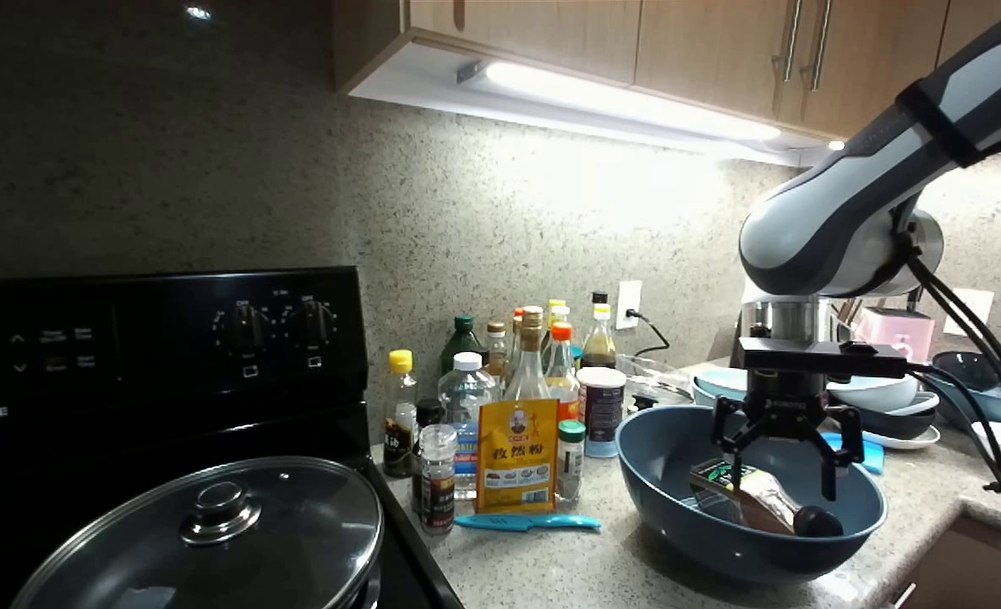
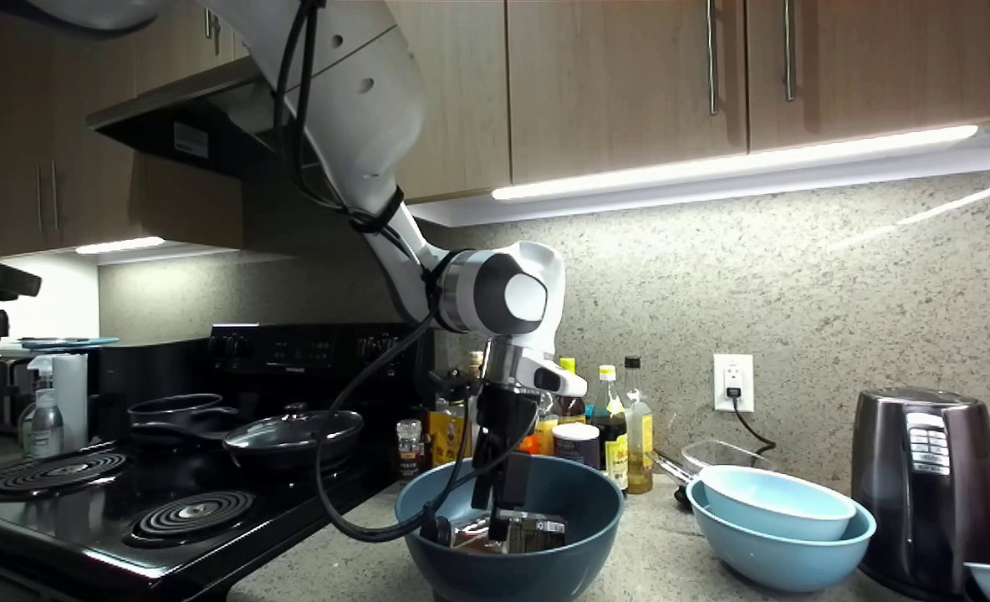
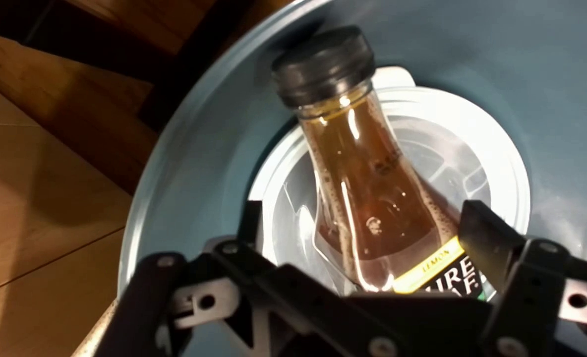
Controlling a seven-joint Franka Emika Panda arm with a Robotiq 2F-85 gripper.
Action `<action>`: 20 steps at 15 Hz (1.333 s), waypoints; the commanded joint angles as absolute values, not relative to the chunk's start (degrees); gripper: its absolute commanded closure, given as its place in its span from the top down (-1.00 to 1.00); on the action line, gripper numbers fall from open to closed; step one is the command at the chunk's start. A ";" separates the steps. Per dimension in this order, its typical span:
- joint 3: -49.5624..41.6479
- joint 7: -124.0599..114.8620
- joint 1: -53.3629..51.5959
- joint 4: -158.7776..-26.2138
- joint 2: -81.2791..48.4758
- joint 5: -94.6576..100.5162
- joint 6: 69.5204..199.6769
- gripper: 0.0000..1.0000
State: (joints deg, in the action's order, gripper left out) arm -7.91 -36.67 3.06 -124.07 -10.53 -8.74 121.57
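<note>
- Claw [image 3: 365,223]: wide, nothing gripped; its 2 fingers [image 3: 489,240] straddle the bottle [image 3: 373,203], contact unclear.
- Bottle: lying in the big bowl [image 1: 695,543], cap [image 3: 325,64] toward 11 o'clock in wrist view, above what looks like a clear lid [image 3: 509,163].
- Step, my judgement: positioned at the bottle; a grip would call for centring, since the 3 o'clock finger looks nearer.
- Knife [image 1: 517,523]: bowl's 9 o'clock, exterior view.

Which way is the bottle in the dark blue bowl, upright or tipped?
Tipped: the bottle lies slanted inside the bowl, its black cap pointing sideways, not up.
</note>
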 commanded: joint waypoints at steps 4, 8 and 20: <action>-7.17 -28.50 3.78 -122.49 -12.66 -8.68 120.52 1.00; -6.78 -21.33 4.10 -120.60 -14.47 -9.39 117.67 1.00; -7.02 -19.49 3.53 -118.98 -15.79 -8.53 116.16 1.00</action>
